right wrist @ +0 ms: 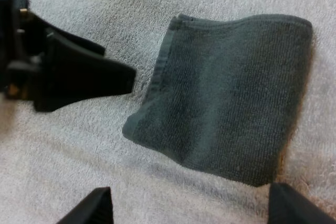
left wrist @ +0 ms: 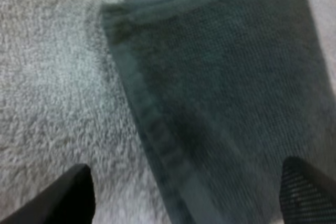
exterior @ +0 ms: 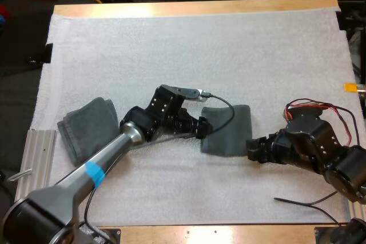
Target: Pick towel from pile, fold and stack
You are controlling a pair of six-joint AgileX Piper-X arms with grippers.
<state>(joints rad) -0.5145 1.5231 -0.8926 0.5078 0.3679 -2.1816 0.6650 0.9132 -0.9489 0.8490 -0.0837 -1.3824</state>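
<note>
— When I start at the left of the white terry mat [exterior: 189,44], I see a folded dark grey-green towel [exterior: 88,127] lying at the mat's left edge, well apart from both grippers.

— And your left gripper?

— My left gripper [exterior: 201,127] is low over the mat, right at the left edge of a flat folded dark grey-green towel [exterior: 229,132] near the mat's middle. From its wrist camera the two black fingers [left wrist: 68,195] stand wide apart, one over bare mat and the other over the cloth, with the hemmed edge running between them. They press on nothing.

— Right side?

— My right gripper [exterior: 251,148] sits just beside the folded towel's lower right corner. Its fingers [right wrist: 294,205] are spread as well, with no cloth clamped between them. The towel lies flat ahead of them, and at its far edge I see the left gripper's black fingers pointing at the hem.

— And under it all?

— A light wooden table [exterior: 194,8], showing as a strip along the mat's far side.
</note>
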